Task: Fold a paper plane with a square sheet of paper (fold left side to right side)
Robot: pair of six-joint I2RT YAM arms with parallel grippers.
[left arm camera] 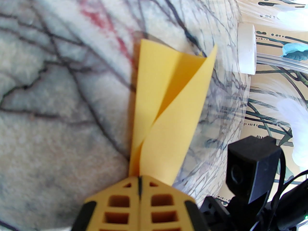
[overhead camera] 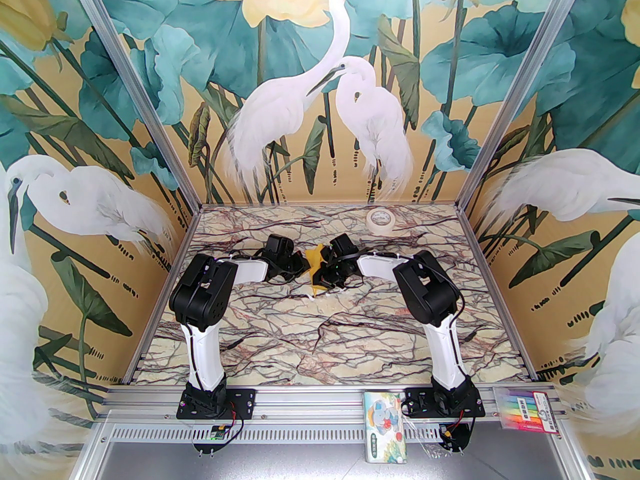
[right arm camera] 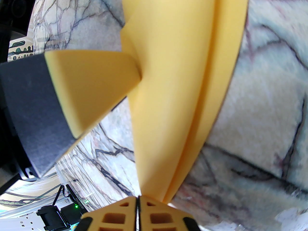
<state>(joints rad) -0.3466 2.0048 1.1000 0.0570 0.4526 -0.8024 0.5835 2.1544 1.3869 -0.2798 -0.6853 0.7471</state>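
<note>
Your left hand (left arm camera: 139,179) and right hand (right arm camera: 137,198) each pinched the thin bright yellow square sheet of paper (left arm camera: 168,109), curled mid-fold over the marbled bench (overhead camera: 320,338); next it likely needed edges aligned, then pressed flat.

We get bright, even light and only faint shadows. Both wrist views bend at the edges; the table (left arm camera: 48,105) looks smeared, the paper (right arm camera: 168,80) soft.

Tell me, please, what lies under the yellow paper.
The marble table lies under the paper, which the left gripper and the right gripper pinch shut. The patch directly beneath is covered by the paper and the grippers, so anything lying there cannot be seen.
</note>
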